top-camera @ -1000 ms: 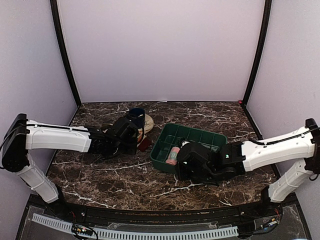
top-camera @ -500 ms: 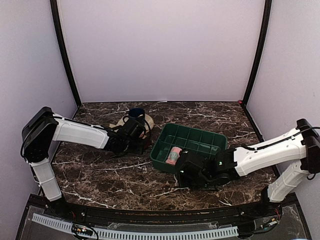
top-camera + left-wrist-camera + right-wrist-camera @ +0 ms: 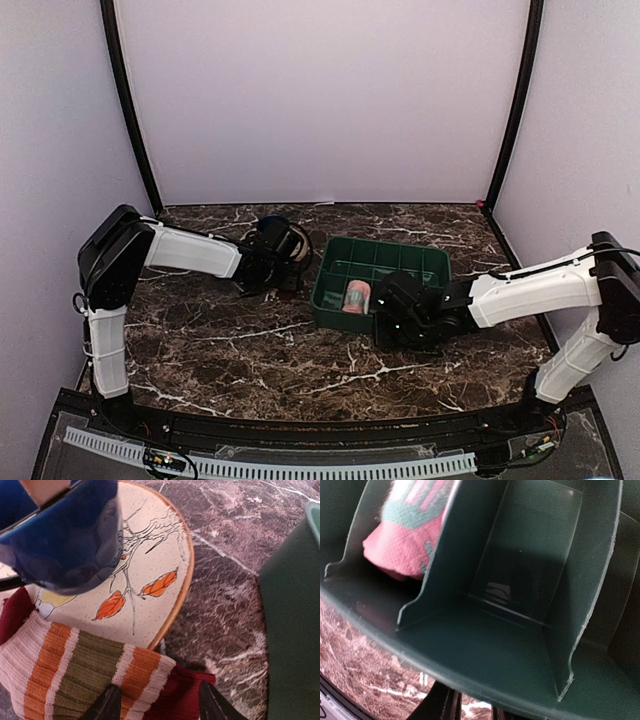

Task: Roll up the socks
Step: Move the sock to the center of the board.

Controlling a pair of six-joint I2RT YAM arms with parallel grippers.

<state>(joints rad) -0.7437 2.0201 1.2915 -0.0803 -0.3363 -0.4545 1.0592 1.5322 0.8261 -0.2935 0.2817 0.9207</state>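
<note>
Left arm [image 3: 190,250] — stretched low, reaching right toward far centre; left gripper [image 3: 159,705] fingers spread apart. Right arm [image 3: 525,285] — reaching left, low; right gripper [image 3: 470,711] fingers narrow, tips barely visible.

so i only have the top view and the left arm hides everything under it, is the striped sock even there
observer: yes. In the left wrist view the striped sock lies right ahead of the left claw, which is open with the sock's maroon end in its gap.
operator: flat on the table
observer: not fully. Its far edge overlaps the rim of the leaf-print coaster that the blue cup sits on.
operator: and the pink one
observer: the right wrist view shows the pink sock behind a divider in the green tray. The compartment next to it holds nothing.
</note>
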